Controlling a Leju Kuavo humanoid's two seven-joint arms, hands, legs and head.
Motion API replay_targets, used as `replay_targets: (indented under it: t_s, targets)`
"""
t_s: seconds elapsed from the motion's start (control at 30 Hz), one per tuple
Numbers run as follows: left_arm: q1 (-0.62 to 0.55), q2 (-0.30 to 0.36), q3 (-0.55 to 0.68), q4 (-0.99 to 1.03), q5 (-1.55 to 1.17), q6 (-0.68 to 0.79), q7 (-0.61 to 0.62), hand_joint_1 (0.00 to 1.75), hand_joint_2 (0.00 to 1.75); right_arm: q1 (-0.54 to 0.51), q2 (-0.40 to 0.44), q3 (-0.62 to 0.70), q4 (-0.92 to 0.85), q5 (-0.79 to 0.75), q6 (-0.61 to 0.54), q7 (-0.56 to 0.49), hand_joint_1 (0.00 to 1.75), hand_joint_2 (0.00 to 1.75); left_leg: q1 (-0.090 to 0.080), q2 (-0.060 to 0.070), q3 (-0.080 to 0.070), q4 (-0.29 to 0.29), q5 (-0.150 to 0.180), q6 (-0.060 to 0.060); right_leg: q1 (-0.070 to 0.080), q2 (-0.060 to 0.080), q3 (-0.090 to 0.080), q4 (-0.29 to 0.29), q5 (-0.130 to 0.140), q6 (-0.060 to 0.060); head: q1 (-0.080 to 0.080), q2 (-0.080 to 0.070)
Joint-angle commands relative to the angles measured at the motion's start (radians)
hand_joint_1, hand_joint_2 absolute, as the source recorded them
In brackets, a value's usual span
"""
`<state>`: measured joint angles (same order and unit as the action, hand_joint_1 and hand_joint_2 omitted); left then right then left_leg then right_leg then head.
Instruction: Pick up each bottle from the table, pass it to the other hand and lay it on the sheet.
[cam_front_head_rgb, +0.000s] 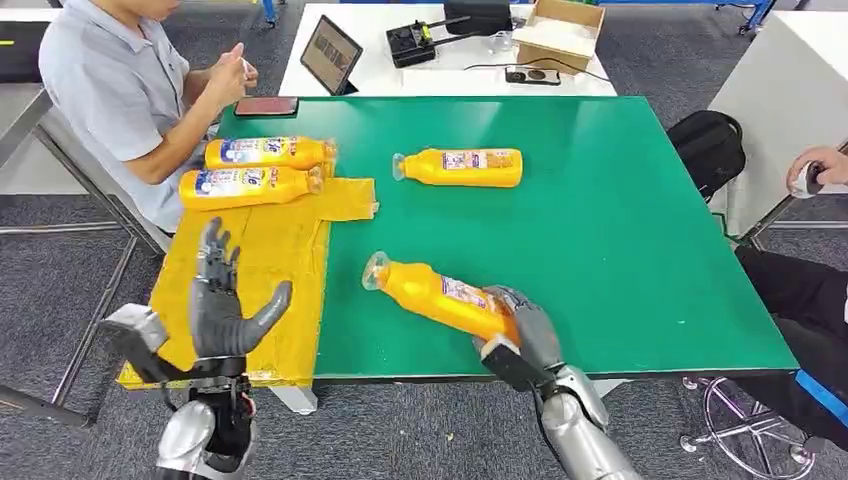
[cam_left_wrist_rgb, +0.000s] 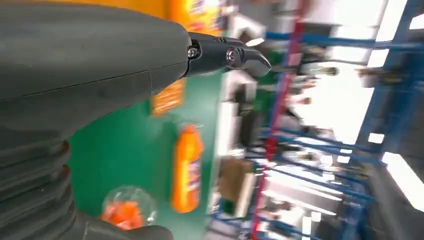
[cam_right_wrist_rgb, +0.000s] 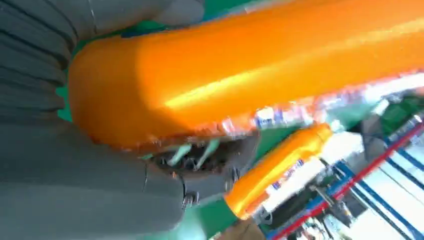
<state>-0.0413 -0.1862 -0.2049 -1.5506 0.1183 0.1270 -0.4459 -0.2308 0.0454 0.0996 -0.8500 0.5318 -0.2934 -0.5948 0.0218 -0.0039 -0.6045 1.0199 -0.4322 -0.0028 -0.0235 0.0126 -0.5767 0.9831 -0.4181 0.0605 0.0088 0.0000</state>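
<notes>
Silver arms, dark grey hands

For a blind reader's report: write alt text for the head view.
The right robot hand grips an orange bottle by its base over a green table. The left robot hand is open above a yellow sheet bearing two bottles, and another bottle lies on the green.

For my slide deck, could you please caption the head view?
Right hand grips an orange bottle above the green table; left hand moves, open.
</notes>
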Motion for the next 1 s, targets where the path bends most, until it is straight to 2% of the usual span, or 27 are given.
replay_targets:
  t_s: [0.03,0.27,0.43,0.57,0.8,1.0]
  targets:
    - [-0.010,-0.002,-0.076,0.175,0.053,-0.043,0.040,0.00,1.75,0.071,0.030,-0.029,-0.168,-0.049,-0.039,-0.034,1.75,1.75,-0.001,-0.001,0.000,-0.001,0.000,0.001,0.000,-0.002,0.000,-0.001,-0.001,-0.003,0.000,0.000]
    - [0.107,-0.006,-0.157,0.123,0.115,-0.120,0.056,0.00,1.75,0.123,0.056,-0.012,-0.292,-0.108,-0.059,-0.063,1.75,1.75,-0.001,0.000,-0.002,-0.001,-0.002,0.002,0.000,-0.001,-0.002,0.000,-0.002,-0.003,0.000,0.000]
    - [0.121,-0.004,-0.170,0.108,0.122,-0.120,0.051,0.00,1.75,0.132,0.061,-0.006,-0.312,-0.112,-0.066,-0.070,1.75,1.75,-0.001,0.000,-0.009,0.000,-0.001,0.002,0.000,-0.001,-0.008,0.000,-0.001,-0.002,0.000,0.000]
    - [0.153,0.034,-0.230,0.047,0.108,-0.143,0.010,0.00,1.75,0.141,0.067,0.029,-0.337,-0.120,-0.052,-0.070,1.75,1.75,-0.001,0.001,-0.009,0.000,-0.001,0.002,0.000,0.000,-0.009,0.000,-0.001,-0.002,0.000,0.000]
    - [0.141,0.043,-0.248,0.057,0.118,-0.149,0.013,0.00,1.75,0.126,0.087,0.057,-0.318,-0.122,-0.046,-0.067,1.75,1.75,0.000,0.001,-0.006,-0.001,-0.001,0.002,0.001,-0.001,-0.006,-0.001,-0.002,-0.004,0.000,0.000]
    - [0.094,0.017,-0.256,0.096,0.147,-0.136,0.032,0.00,1.75,0.083,0.156,0.224,-0.214,-0.110,-0.034,-0.088,1.75,1.75,0.000,0.003,-0.009,-0.001,-0.001,0.001,0.001,0.002,-0.010,0.000,0.000,-0.002,0.000,0.000]
